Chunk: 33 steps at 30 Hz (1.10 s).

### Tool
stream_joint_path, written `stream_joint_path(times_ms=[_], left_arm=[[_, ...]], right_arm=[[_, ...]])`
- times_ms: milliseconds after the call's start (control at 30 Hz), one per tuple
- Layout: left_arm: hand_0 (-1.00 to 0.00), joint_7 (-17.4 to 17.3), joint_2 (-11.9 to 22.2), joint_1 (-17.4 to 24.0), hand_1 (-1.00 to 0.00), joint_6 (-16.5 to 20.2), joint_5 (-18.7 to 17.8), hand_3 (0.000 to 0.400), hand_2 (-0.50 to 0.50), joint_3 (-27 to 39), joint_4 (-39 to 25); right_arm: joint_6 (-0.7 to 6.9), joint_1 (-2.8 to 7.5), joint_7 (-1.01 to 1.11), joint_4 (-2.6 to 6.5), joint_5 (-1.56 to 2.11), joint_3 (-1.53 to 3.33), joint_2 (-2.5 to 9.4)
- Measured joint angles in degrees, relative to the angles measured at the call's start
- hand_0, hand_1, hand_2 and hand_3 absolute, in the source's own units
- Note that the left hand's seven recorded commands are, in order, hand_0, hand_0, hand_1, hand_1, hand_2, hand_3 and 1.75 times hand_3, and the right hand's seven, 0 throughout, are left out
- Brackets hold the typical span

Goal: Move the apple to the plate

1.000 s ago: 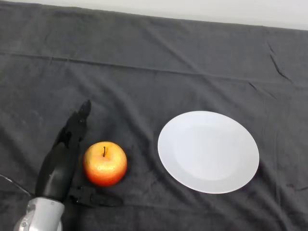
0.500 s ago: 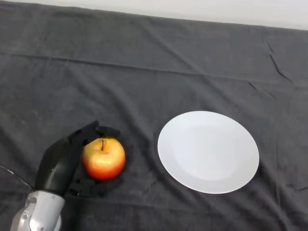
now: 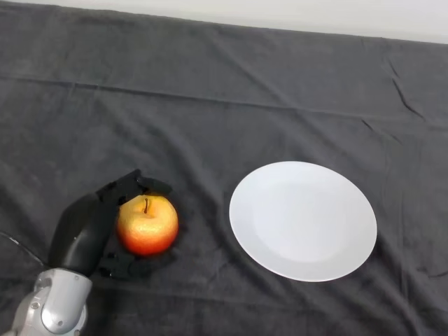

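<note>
So the apple point(image 3: 147, 226) is sitting in the lower left of the frame, stem pointing up, red at the bottom and fading to yellow-orange near the top. From where I'm watching, the left hand point(image 3: 85, 229) is wrapped around it: the black fingers point(image 3: 136, 186) curl over the far side of the fruit up by the stem, and the thumb point(image 3: 136, 264) hooks in under the near side, so the apple is clamped between them. The palm is pressed in against the apple's left side. I honestly can't tell if the apple is resting on the cloth or lifted just off it; there's a dark shadow underneath that hides the contact.

The silver-grey arm point(image 3: 52, 308) comes up from the bottom left corner into the hand.

The plate point(image 3: 303, 220) is to the right of the apple, a bit right of centre in the frame. It's plain white, round, lying flat with nothing on it. There's a clear strip of cloth between the apple and the plate's left rim, so they're near each other but not touching.

Everything sits on the worktop point(image 3: 224, 91), which is covered by a dark grey cloth with a few creases running across the upper half and some wrinkles toward the right edge. A pale strip shows along the very top of the frame.
</note>
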Motion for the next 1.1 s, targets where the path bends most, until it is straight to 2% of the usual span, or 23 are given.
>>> stream_joint_path(times_ms=[433,700,1100], left_arm=[[-1.0,-0.01,-2.31,-5.17,-1.0,0.4,1.14,0.4,0.0,-1.67,-0.09],[-1.0,0.28,-4.58,-11.3,-1.0,0.38,2.08,0.4,0.0,-5.18,0.88],[-1.0,3.65,-10.1,-19.68,-1.0,-2.9,2.1,0.4,0.0,-11.14,15.26]], right_arm=[[0.0,-0.01,0.0,0.0,0.02,0.02,-0.01],[0.0,-0.05,0.0,0.0,0.04,0.03,-0.02],[0.0,-0.15,0.01,0.03,0.03,0.09,-0.1]])
